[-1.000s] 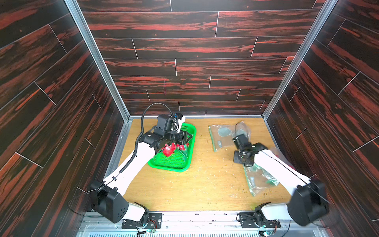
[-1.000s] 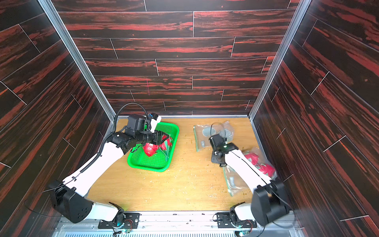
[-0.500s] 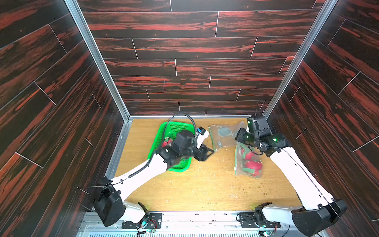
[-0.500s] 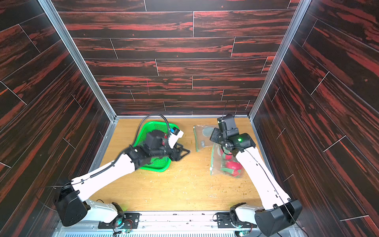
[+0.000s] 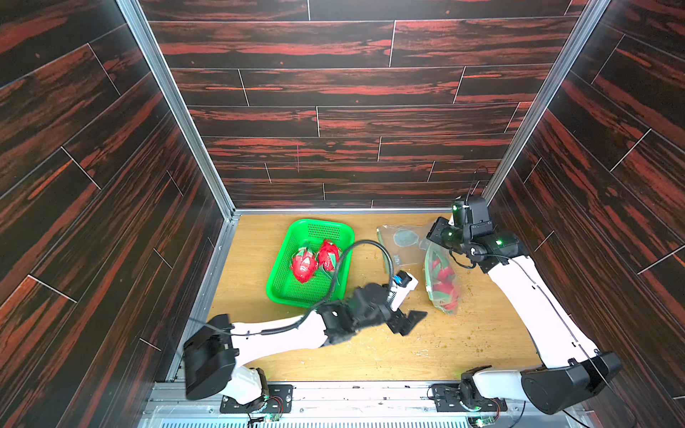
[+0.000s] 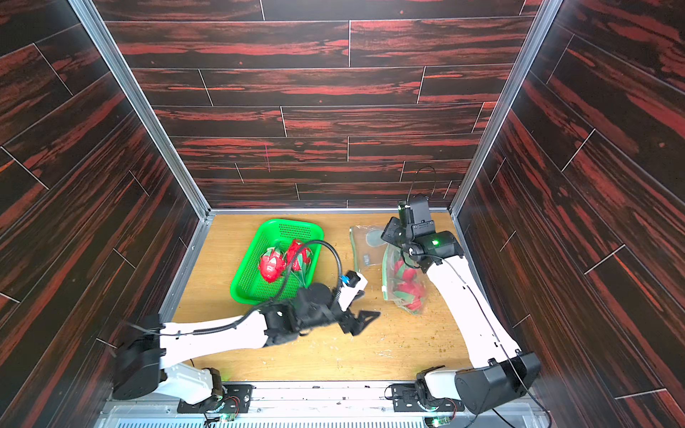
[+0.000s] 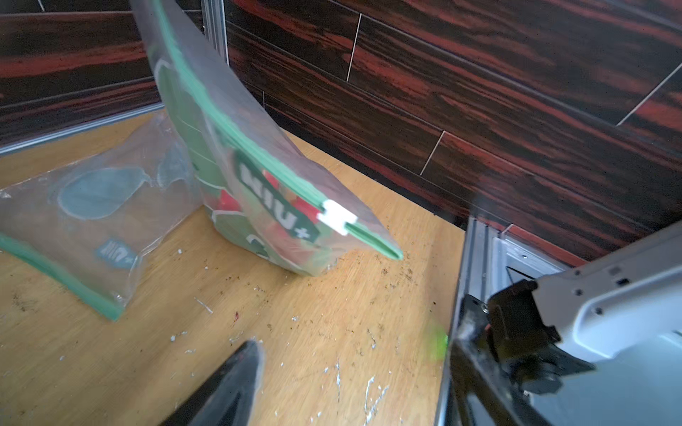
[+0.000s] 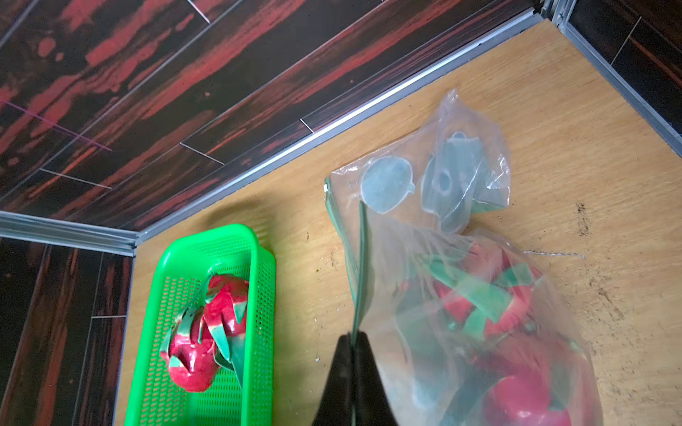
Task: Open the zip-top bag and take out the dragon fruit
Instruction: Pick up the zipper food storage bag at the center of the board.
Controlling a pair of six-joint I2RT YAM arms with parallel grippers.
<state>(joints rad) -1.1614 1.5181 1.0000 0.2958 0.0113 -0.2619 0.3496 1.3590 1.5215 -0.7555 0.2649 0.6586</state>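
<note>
zip-top bag [image 7: 265, 191]: clear, upright, dragon fruit [image 5: 443, 285] inside | two others: in green basket [image 5: 272, 289]

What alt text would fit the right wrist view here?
The right gripper is shut on the green zip edge of a clear zip-top bag holding red dragon fruit. Beside it, a green basket holds two more dragon fruit; a second clear bag lies beyond.
</note>
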